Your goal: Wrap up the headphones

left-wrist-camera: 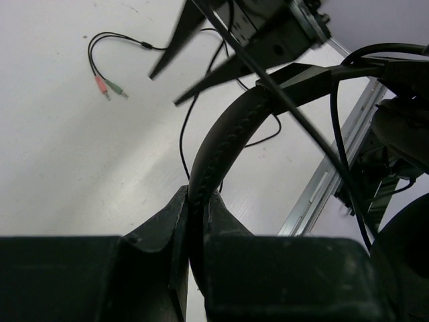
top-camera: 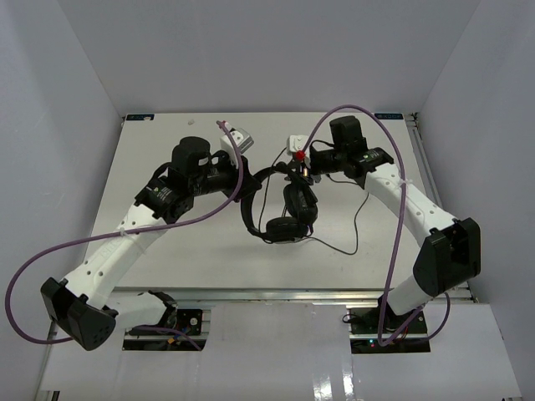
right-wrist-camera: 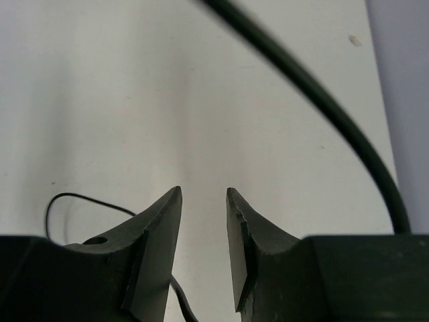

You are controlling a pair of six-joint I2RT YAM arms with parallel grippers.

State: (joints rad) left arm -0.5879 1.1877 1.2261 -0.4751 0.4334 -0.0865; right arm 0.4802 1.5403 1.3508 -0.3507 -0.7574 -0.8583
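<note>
The black headphones (top-camera: 288,215) are held up over the middle of the table, the two earcups hanging close together. My left gripper (top-camera: 243,185) is shut on the arched headband (left-wrist-camera: 221,137), which rises from between its fingers in the left wrist view. My right gripper (top-camera: 294,172) is open and empty just above the upper earcup; its fingertips (left-wrist-camera: 194,40) show at the top of the left wrist view. The thin black cord (top-camera: 354,236) trails right across the table and ends in small pink and green plugs (left-wrist-camera: 107,86). The right gripper (right-wrist-camera: 203,194) has only bare table between its fingers.
A small white part with a red knob (top-camera: 297,147) is mounted on the right arm near the gripper. Purple arm cables (top-camera: 209,209) loop over both arms. The metal table rail (left-wrist-camera: 328,174) runs along the near edge. White walls enclose three sides.
</note>
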